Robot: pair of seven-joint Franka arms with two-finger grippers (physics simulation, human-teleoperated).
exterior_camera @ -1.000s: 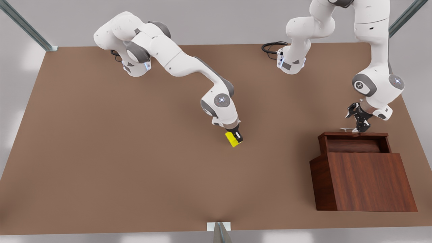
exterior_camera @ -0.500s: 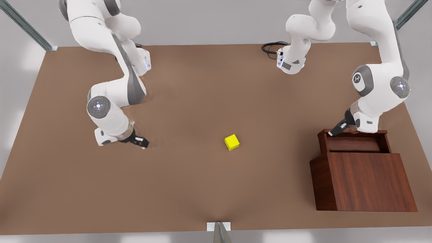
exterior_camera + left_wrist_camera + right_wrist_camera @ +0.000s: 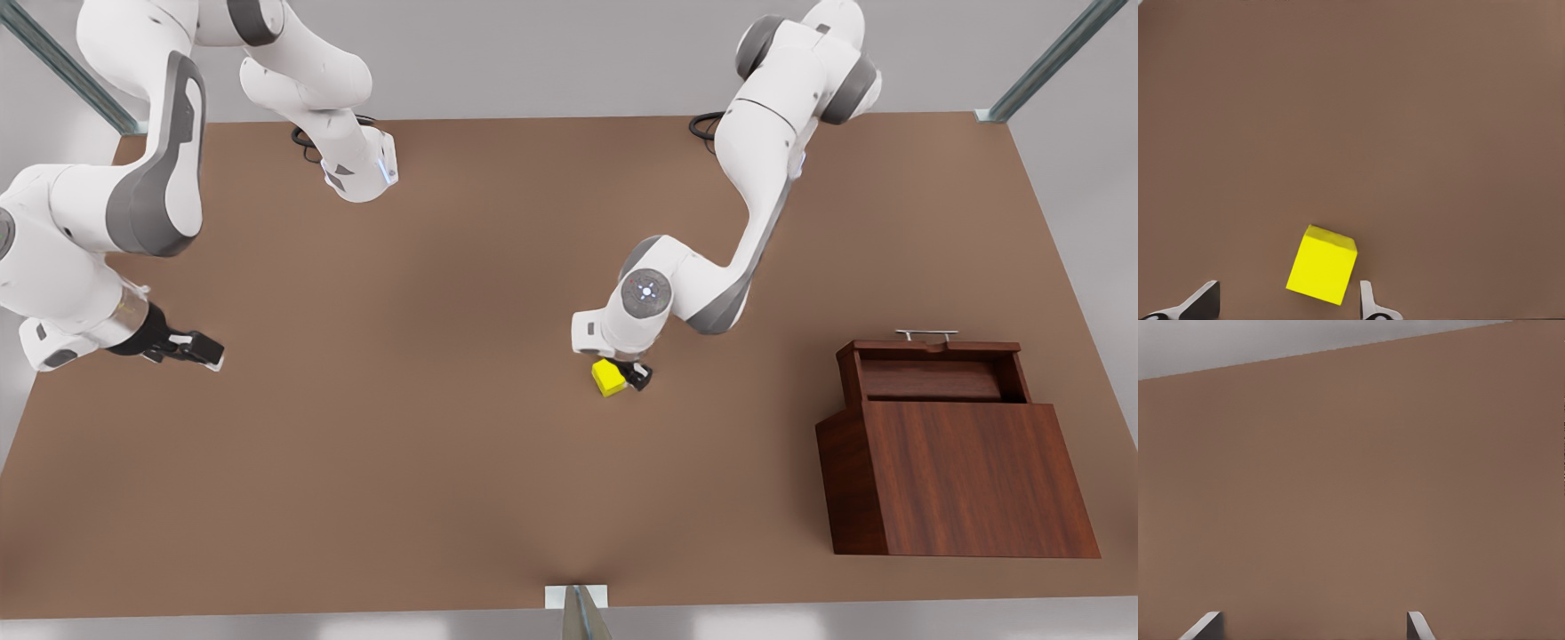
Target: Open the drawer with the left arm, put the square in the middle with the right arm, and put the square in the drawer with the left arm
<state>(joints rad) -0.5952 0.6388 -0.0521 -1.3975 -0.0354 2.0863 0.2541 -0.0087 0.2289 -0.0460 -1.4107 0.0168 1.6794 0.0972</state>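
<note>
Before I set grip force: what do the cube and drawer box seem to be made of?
The cube looks like smooth matte plastic: uniform bright yellow, crisp edges, no grain. It could equally be painted. The drawer box looks like dark reddish wood or veneer with streaked grain and a satin finish. Its handle looks like silvery metal. The left gripper stands open beside the cube.

grey wall (image 3: 551,53), metal frame struts (image 3: 67,67)

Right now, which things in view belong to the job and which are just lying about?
Job:
- cube, on the table beside the open fingers of the left gripper
- drawer, pulled open
- right gripper, open, waiting at the front view's left

Lying about:
- table
- frame posts
</note>
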